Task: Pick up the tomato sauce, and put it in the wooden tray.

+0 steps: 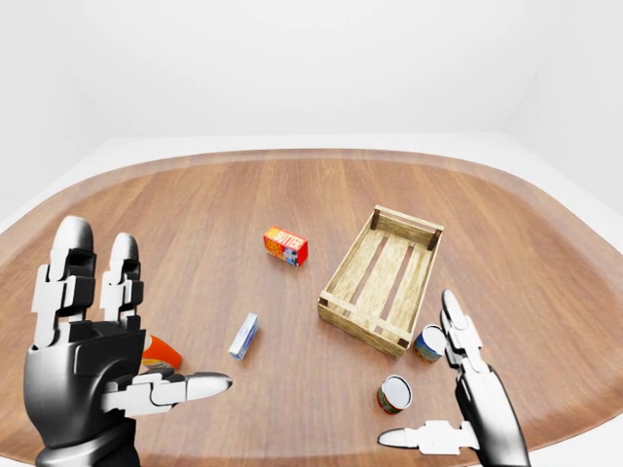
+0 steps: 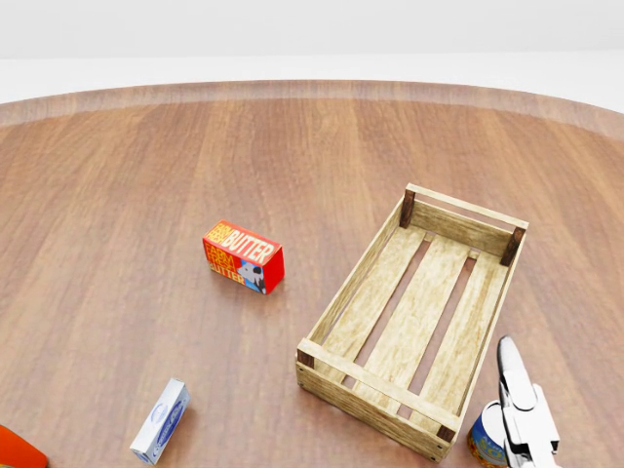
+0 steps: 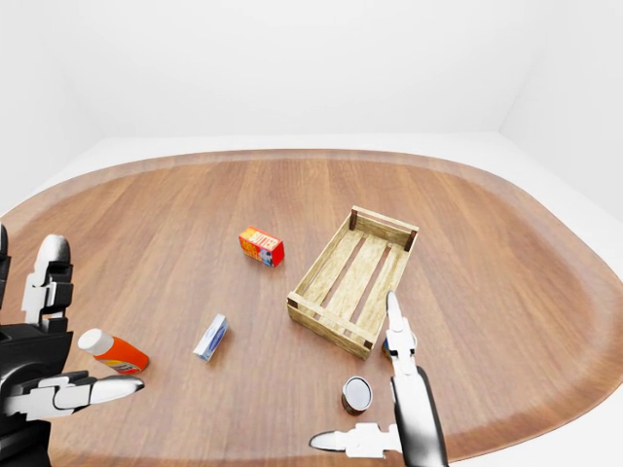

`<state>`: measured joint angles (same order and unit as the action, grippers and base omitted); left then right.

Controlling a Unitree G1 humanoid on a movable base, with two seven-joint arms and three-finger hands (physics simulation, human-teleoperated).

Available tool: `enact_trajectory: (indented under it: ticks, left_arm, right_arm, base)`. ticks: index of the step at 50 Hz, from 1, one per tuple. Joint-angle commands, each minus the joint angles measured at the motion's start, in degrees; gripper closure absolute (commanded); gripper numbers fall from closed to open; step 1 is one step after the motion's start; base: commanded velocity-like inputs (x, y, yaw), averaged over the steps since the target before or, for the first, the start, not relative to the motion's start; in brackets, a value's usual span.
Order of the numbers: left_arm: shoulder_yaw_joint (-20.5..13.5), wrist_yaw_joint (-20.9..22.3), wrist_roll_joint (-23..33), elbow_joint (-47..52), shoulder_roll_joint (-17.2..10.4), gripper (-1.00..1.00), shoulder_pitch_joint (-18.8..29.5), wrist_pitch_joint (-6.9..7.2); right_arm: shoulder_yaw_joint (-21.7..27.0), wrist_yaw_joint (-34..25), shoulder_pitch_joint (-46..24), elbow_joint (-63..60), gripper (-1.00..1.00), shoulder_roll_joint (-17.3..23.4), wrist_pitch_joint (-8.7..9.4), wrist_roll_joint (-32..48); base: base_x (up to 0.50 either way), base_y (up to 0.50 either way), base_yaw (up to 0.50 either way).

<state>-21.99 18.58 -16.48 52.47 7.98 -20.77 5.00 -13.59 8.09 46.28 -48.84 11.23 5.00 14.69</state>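
The tomato sauce can [image 1: 394, 394] lies on its side on the wooden table [image 1: 214, 224], its round end facing the cameras, at about 6 o'clock from the wooden tray [image 1: 382, 278] and apart from it. A second can [image 1: 429, 342] with a blue and orange label stands upright just beside the tray's near corner, at about 1 o'clock from the sauce can.

The right hand [image 1: 465, 394] hovers above the table at 4 o'clock from the sauce can, touching nothing. Its fingers [image 1: 456, 326] are spread and stretched straight toward the tray, while the thumb juts out sideways to the left of the view. In the head view only its fingertips show at the bottom right, over the upright can.

The left hand [image 1: 92, 365] is raised at the lower left of the left-eye view, palm turned inward, two fingers upright and the thumb pointing right, wide and empty.

Just behind that thumb lies an orange bottle [image 3: 114, 352] with a white cap. A small blue-and-white box [image 1: 243, 336] lies at 9 o'clock from the sauce can, and a red butter box [image 2: 244, 256] sits at 9 o'clock from the tray.
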Motion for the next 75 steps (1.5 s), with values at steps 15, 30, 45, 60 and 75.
enact_trajectory:
  ticks: [15,30,45,60,75]
  left_arm:
    - [-0.53,0.51,-0.42,0.37,0.38,-1.0,-0.24,0.0]
    - [-0.6,0.54,-0.48,0.52,0.41,-1.0,-0.29,0.0]
    - [-0.79,0.59,-0.51,0.79,0.48,-1.0,-0.22,0.0]
    - [-1.37,1.05,-0.96,1.41,0.7,-1.0,-0.39,0.0]
    - [-1.14,1.44,-0.61,1.39,1.0,-1.0,-0.67,0.0]
  right_arm:
    - [0.06,2.86,2.31,5.02,-1.0,1.38,-1.72,-0.73]
    - [0.93,2.67,2.86,9.26,-1.0,0.73,-5.16,-1.8]
    - [0.68,3.07,3.06,12.3,-1.0,0.64,-7.31,-2.17]
    - [-0.19,4.13,1.91,15.65,-1.0,1.27,-8.4,-3.18]
    - [-0.22,4.59,0.48,19.41,-1.0,1.26,-9.67,-4.12]
  base:
    - [0.0,0.0,0.0]
    - [0.0,0.0,0.0]
    - [0.0,0.0,0.0]
    - [0.0,0.0,0.0]
    - [0.0,0.0,0.0]
